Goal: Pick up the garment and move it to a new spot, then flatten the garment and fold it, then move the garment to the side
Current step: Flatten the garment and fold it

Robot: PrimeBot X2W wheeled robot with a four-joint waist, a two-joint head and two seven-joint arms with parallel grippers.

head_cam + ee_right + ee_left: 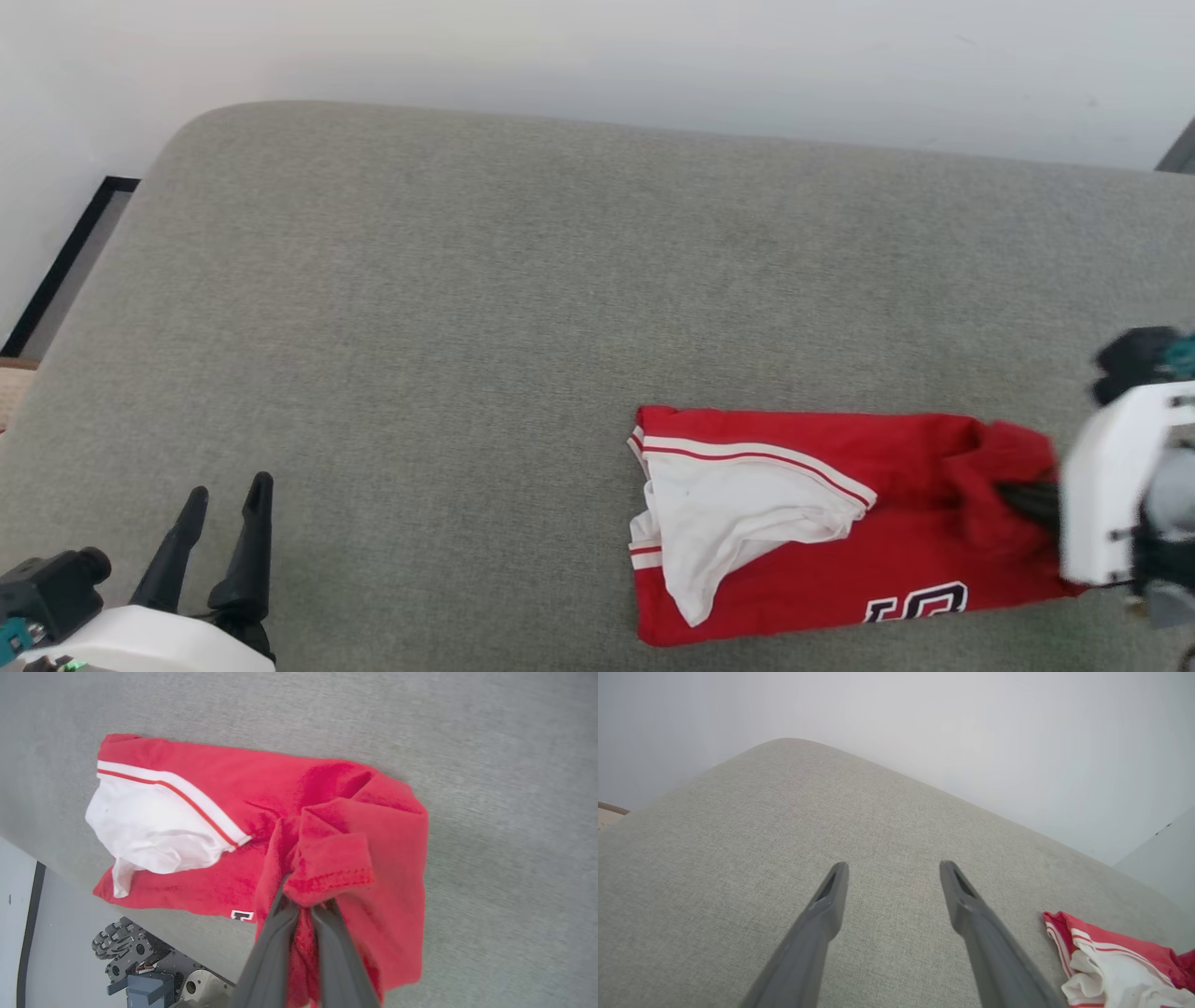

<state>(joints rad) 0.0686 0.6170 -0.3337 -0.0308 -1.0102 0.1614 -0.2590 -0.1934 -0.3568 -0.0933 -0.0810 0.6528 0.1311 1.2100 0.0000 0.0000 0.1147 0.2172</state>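
While your right gripper (306, 903) pinches the folded garment (794, 579) by its red hem, near-right on the cushion (467, 327) — a further fold looks to be in hand (bring the right end over gently) — left gripper (230, 483) idle, fingers (966, 900) spread.

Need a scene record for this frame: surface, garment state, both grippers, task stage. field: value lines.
surface: grey fabric cushion
garment: red jersey, folded to a rough rectangle, lying at the cushion's near right
sleeve: white sleeve with striped trim, on top at the jersey's left end
lettering: black lettering, white-outlined, partly showing at the near edge
right gripper: shut on a bunched red fold at the jersey's right end
left gripper: open, holding nothing, over bare cushion, apart from the jersey
task stage: looks folded; probably gripped for a further fold
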